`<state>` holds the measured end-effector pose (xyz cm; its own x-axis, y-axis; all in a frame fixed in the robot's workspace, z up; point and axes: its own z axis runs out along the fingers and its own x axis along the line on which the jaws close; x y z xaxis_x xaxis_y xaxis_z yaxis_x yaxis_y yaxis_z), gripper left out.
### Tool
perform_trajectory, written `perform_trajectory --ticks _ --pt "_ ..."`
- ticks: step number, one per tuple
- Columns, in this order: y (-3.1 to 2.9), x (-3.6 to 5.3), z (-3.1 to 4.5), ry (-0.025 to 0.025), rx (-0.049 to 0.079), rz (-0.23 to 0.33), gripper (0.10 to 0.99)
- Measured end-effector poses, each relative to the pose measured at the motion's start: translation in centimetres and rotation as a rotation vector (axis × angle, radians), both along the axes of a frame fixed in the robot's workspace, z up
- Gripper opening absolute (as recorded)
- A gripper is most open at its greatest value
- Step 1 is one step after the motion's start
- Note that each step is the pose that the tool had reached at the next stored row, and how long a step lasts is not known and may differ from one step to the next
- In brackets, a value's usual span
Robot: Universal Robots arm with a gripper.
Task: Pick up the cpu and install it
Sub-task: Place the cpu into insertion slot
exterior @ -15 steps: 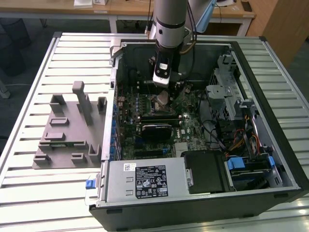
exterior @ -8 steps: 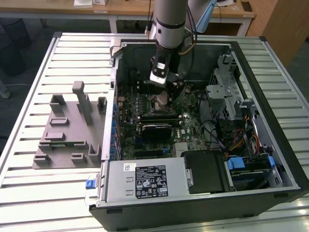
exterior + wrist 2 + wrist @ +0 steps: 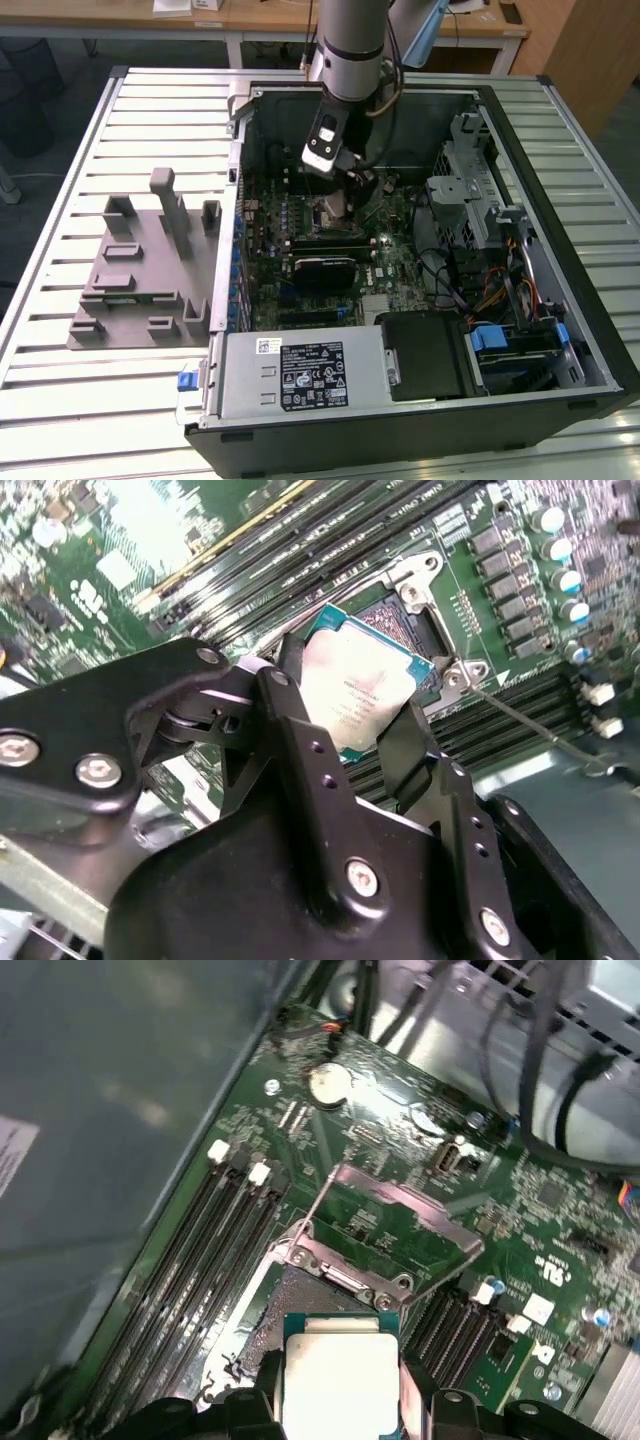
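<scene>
The cpu (image 3: pixel 356 683), a small square chip with a silvery top and a thin pale rim, sits between the two black fingers (image 3: pixel 300 740) of my gripper (image 3: pixel 350 708), which is shut on its opposite edges. It hangs slightly tilted just above the open socket (image 3: pixel 408 622) on the green motherboard. In the first wrist view the cpu (image 3: pixel 340 1375) is beside the socket's bare contact field (image 3: pixel 300 1295), with the metal load plate (image 3: pixel 400 1215) swung up. In the exterior view my gripper (image 3: pixel 345 195) reaches down into the open computer case (image 3: pixel 560 240).
Memory slots (image 3: pixel 200 1250) run along both sides of the socket and a thin lever (image 3: pixel 520 718) juts out beside it. A black card (image 3: pixel 325 270), cables (image 3: pixel 450 270), a drive cage (image 3: pixel 470 190) and the power supply (image 3: pixel 300 375) crowd the case. A grey fixture (image 3: pixel 145 270) lies on the slatted table.
</scene>
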<state>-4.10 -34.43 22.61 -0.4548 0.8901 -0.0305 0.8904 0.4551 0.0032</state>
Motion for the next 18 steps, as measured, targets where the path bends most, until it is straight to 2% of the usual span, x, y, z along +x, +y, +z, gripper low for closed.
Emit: perform_trajectory --ticks 18 --pt "0.00 0.00 -0.23 -0.0001 0.000 -0.327 0.541"
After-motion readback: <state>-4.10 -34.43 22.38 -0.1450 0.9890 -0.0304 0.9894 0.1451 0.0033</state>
